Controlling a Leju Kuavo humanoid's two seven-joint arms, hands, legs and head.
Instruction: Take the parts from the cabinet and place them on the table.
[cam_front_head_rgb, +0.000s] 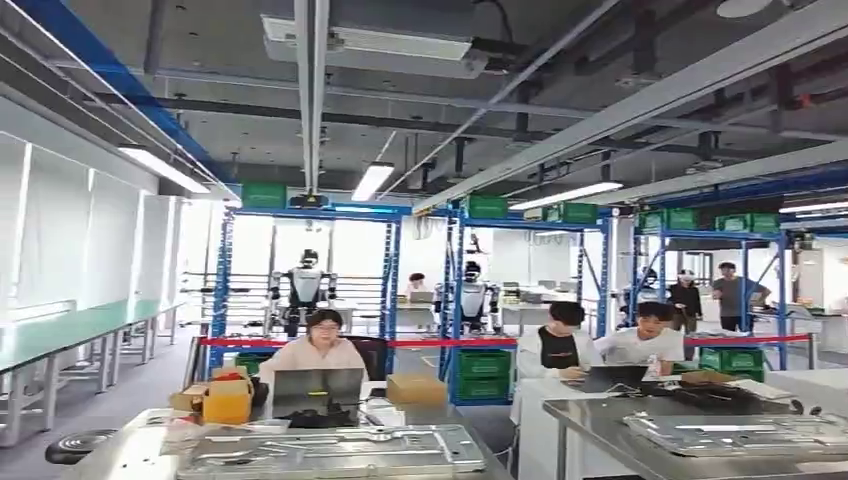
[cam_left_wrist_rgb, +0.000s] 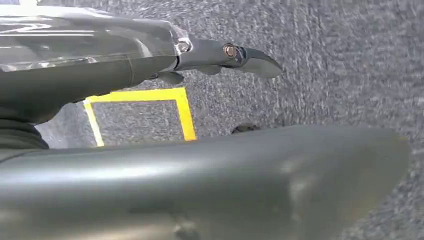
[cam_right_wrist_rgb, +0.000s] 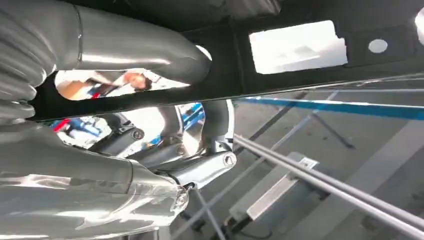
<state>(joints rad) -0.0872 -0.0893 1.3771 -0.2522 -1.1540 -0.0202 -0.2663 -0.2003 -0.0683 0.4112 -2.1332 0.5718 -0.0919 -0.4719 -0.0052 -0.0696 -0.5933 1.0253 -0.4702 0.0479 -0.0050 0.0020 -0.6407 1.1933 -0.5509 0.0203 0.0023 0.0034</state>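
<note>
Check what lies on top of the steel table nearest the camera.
On the steel table lies a flat perforated metal panel. The frame's lower edge cuts off the table's near part, so anything there is unseen.

A factory-style robotics workshop: blue shelving racks (cam_front_head_rgb: 455, 290) with green bins (cam_front_head_rgb: 484, 206), steel worktables (cam_front_head_rgb: 640, 425), humanoid robots (cam_front_head_rgb: 304, 288).

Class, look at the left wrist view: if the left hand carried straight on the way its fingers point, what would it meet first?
Probably the grey floor. The left hand points past the yellow tape with nothing between; depth is unclear.
</note>
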